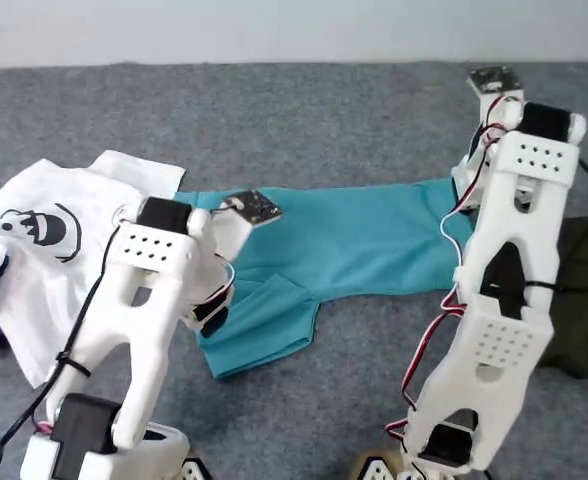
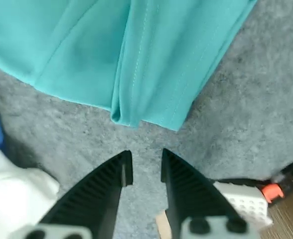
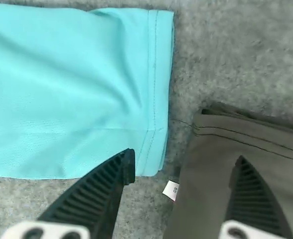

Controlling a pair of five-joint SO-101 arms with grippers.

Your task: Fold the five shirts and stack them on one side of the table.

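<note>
The teal knit T-shirt (image 1: 354, 245) lies spread across the middle of the grey felt-covered bench (image 1: 274, 110), between a white printed T-shirt (image 1: 34, 240) and a dark olive shirt (image 3: 226, 149). Expect it to be light, limp and quick to bunch, so take it by a stitched hem. Your left arm (image 1: 144, 300) has its jaws narrowly parted and empty, just beside a folded teal edge. Your right arm (image 1: 504, 300) has its jaws wide, straddling the teal hem corner and the olive shirt. The wrist views give you jaw gaps and stitching, and the high view gives you the whole layout.
</note>
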